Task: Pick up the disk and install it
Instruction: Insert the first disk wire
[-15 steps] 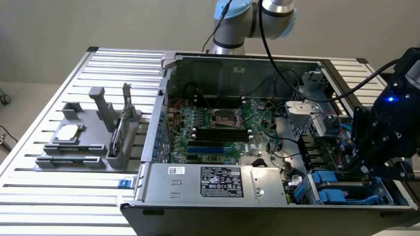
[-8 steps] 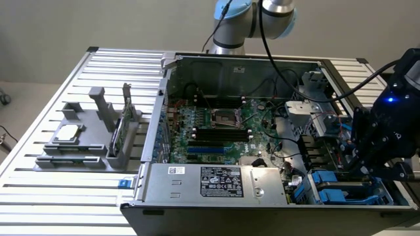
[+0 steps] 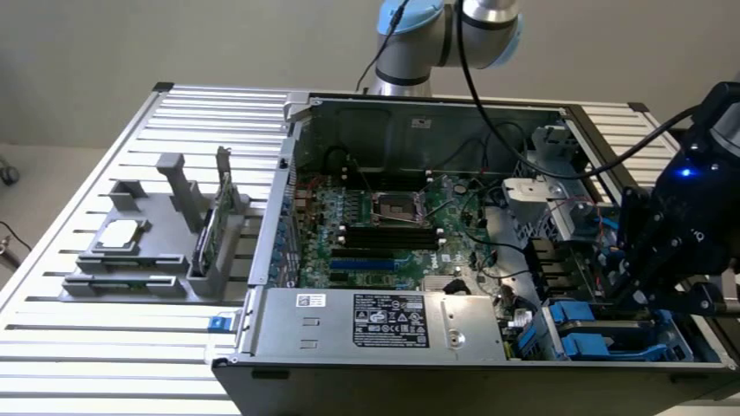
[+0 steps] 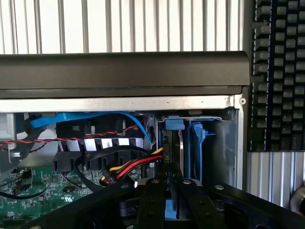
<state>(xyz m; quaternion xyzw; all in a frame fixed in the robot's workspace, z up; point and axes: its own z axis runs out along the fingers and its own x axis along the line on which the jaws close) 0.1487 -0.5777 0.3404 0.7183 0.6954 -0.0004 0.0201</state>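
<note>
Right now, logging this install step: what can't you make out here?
- Label of the disk: wrist view, seen edge-on between blue carrier rails.
- Lower end of the disk: wrist view, behind the hand.
- Inside of the drive bay: exterior view, blocked by the hand.

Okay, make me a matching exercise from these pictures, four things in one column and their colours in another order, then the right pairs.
Things:
1. disk carrier rails
2. motherboard
3. power supply box
4. parts holder on the table

Colours:
A. green
B. grey plastic
C. bright blue
D. silver metal with a black label

Pairs: 1-C, 2-A, 3-D, 4-B
</note>
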